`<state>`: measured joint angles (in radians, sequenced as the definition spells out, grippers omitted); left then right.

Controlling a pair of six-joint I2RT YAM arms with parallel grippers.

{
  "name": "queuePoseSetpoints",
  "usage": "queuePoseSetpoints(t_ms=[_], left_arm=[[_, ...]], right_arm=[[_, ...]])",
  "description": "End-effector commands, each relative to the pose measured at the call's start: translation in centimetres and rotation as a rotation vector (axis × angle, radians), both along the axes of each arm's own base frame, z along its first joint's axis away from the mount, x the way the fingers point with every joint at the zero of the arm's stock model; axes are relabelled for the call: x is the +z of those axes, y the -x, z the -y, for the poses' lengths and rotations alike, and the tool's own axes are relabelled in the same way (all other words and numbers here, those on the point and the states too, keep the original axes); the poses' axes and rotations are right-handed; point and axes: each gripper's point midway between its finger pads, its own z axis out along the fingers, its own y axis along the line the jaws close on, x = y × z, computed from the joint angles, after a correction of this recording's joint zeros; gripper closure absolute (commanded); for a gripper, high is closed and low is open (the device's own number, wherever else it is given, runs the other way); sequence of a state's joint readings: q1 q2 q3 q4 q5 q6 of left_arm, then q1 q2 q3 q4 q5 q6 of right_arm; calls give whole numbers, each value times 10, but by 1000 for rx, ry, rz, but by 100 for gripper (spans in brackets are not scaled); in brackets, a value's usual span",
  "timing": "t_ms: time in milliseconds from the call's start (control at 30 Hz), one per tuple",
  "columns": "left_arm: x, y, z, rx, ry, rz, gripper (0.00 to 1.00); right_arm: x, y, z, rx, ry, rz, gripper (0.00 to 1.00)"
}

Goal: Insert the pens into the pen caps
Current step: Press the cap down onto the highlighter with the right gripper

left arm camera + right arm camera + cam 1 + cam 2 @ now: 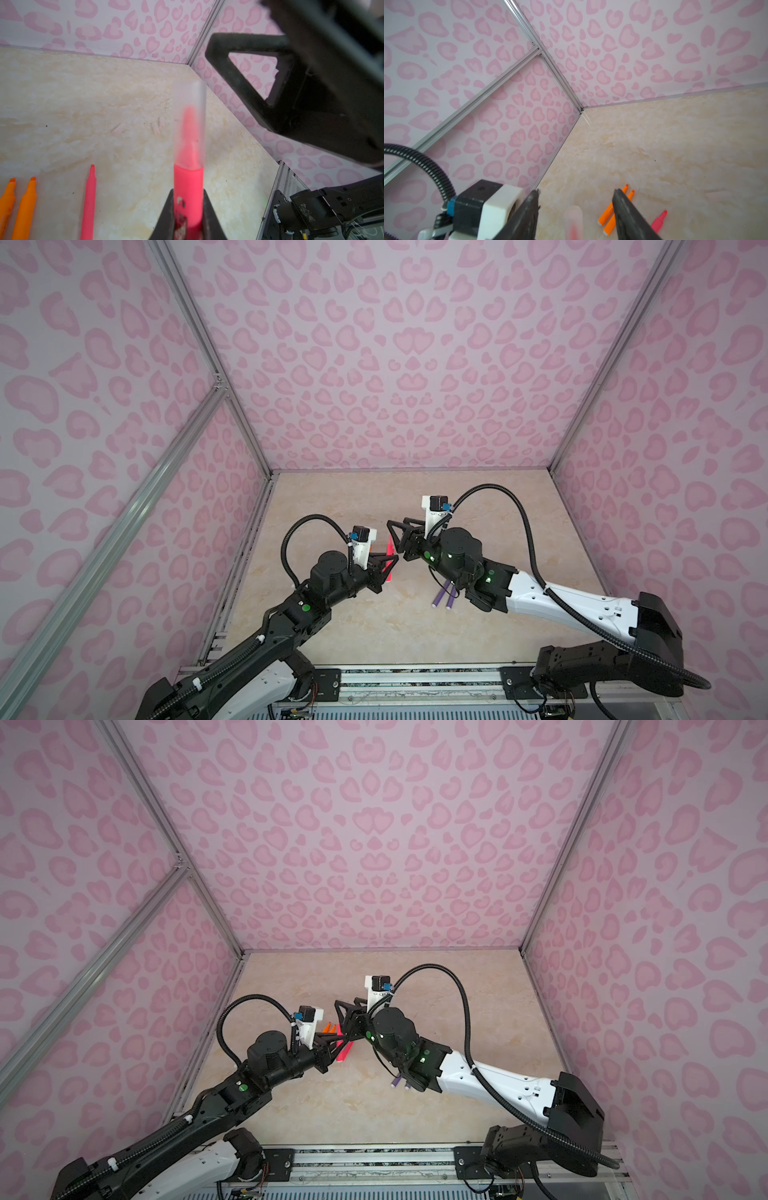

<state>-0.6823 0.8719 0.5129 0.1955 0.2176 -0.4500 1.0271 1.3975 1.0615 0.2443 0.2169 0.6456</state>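
Because the left gripper (188,193) is clamped tightly on the lower body of a pink-red pen (188,176), the pen is kept steady above the desk (83,93) with its tip pointing away from the wrist, which suits pushing a cap (190,112) on from the front. This cap, pale and translucent, sits over the tapered tip down to the shoulder of the pen; I judge it is seated, though the blur does not let me be sure. The right gripper (576,190) faces it from the opposite side with jaws apart, one on each side of the cap and not touching it, so it holds nothing. In both top views the two arms reach inward from the near edge, bent at the elbow, and their grippers come close together above the middle of the desk, raised from the surface. On the desk lie two orange pens (25,205), a second pink-red pen (89,205) and several loose caps (120,129); two purple pens (441,594) lie under the right arm
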Motion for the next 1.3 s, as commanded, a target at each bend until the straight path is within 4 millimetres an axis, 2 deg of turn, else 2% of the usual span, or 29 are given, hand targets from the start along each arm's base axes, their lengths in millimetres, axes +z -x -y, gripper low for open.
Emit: queuePoseSetpoints(t_ms=[0,133,500,900,1067,1267], left_arm=[[13,-4,-2,22,16,39,97],[10,-7,-2,32,6,32,97],[7,-10,-2,43,-10,20,97],[6,-12,-2,52,-9,14,97],[4,-13,-3,59,-8,4,97],[3,-11,0,42,9,-4,97]], right_arm=[[-29,-8,-4,-38,115,-97,46],[-35,-18,-8,-76,165,-130,57],[-33,-14,-21,-23,179,-130,67],[-39,-6,-28,-5,195,-134,100],[-49,4,-28,1,200,-136,100],[-72,15,-21,15,169,-157,100]])
